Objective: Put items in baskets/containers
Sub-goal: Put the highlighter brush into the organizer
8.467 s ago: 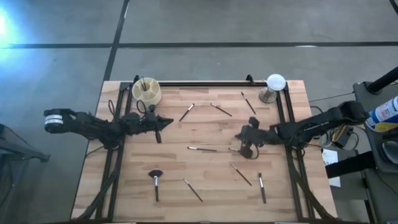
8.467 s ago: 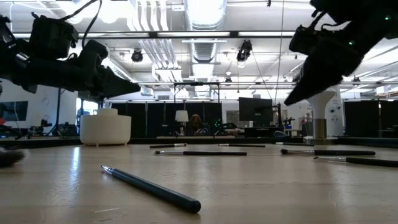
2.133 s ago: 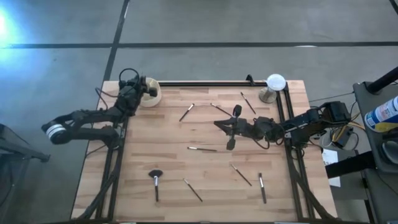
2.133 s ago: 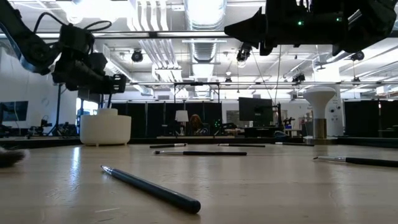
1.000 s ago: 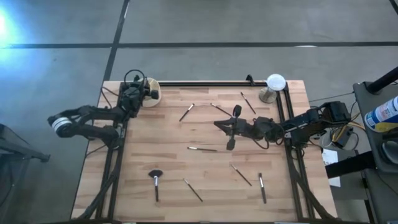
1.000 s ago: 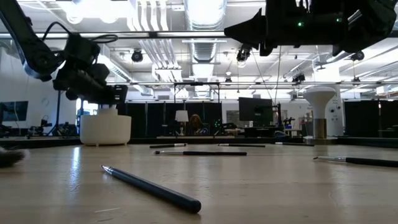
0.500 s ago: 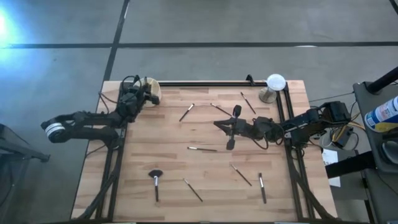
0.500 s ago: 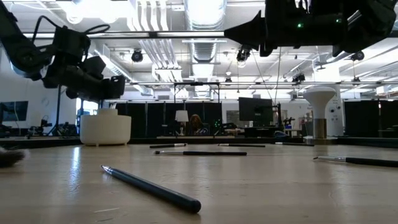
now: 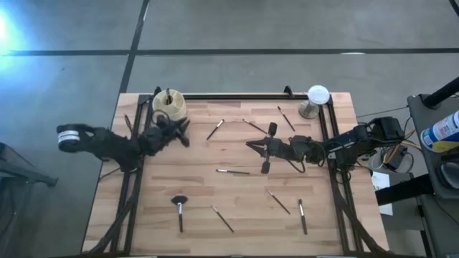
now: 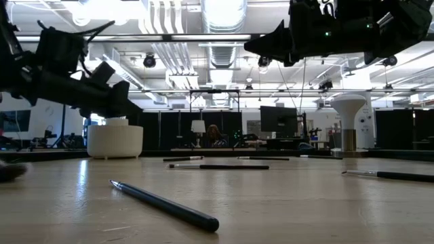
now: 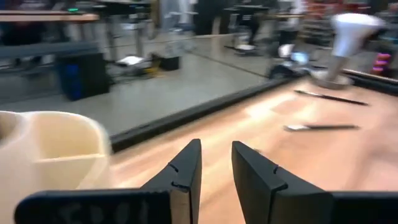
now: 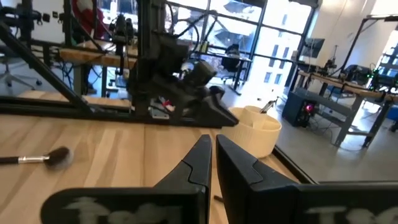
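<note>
A cream cup [image 9: 169,106] with inner dividers stands at the table's far left, a brush upright in it. Several thin brushes lie flat across the wood, among them one [image 9: 233,171] at mid-table and a fluffy-headed one [image 9: 179,204] near the front. My left gripper [image 9: 185,132] hovers just on the near right of the cup, its fingers [image 11: 186,165] a little apart with nothing between them. My right gripper [image 9: 249,144] hangs above mid-table, pointing left, shut [image 12: 211,142]. I see nothing in it.
A white dome on a metal stand [image 9: 317,94] stands at the far right corner. A black rail [image 9: 237,95] runs along the far edge, and frame bars run down both sides. More brushes lie at the near right [image 9: 302,216] and far middle [image 9: 254,126].
My left gripper has come away from above the cup. It has moved toward the table's near edge and to the right, and sunk lower. The cup and the brushes on the table have stayed where they were.
</note>
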Motion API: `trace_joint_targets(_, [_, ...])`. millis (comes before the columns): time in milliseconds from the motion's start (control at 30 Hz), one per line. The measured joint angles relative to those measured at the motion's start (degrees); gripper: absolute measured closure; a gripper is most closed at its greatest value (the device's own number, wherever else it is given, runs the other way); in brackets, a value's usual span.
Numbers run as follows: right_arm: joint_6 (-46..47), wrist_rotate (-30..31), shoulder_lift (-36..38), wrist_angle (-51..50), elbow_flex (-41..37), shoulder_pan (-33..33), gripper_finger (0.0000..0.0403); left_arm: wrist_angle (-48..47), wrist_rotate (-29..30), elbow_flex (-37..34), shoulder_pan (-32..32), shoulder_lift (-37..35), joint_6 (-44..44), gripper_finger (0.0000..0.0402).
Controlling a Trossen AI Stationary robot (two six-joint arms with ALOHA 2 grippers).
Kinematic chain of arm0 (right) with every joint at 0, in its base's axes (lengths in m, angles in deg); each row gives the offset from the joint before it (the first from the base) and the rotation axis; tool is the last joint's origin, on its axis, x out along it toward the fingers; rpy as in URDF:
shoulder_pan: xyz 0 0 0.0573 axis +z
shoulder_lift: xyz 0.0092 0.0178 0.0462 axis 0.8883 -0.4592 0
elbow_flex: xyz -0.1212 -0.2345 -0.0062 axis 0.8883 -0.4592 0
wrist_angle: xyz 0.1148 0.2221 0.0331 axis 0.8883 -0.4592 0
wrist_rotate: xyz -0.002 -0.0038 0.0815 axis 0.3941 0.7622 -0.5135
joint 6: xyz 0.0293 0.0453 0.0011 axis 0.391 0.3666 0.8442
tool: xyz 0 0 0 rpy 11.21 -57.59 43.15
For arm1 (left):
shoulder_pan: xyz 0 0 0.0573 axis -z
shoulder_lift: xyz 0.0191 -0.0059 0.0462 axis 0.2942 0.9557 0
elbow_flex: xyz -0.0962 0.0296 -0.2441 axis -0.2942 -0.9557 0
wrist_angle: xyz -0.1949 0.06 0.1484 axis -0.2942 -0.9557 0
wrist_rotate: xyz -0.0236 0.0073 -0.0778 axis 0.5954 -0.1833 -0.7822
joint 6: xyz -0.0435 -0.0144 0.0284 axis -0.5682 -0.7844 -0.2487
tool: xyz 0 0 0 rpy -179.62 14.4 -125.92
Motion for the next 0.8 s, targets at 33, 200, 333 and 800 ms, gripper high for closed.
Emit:
trace_joint_targets(33, [0.00, 0.28, 0.00, -0.14, 0.00, 0.02, 0.0385, 1.73, -0.03, 0.02, 1.54, 1.33, -0.01, 0.0319])
trace_joint_targets(200, [0.86, 3.17, 1.24, -4.63, 0.30, 0.20, 0.0385, 3.63, 0.02, 2.33, 7.75, 8.06, 2.27, 0.0319])
trace_joint_targets(333, [4.52, 5.43, 3.41, -15.99, 2.75, 0.76, 0.0385, 5.84, -0.08, 5.54, 11.09, 14.38, 5.26, 0.0319])
trace_joint_targets(800, [9.79, 10.75, 7.02, -34.33, 5.29, 6.69, 0.0385, -4.09, -8.68, 11.79, 24.03, 19.38, 3.62, 0.0319])
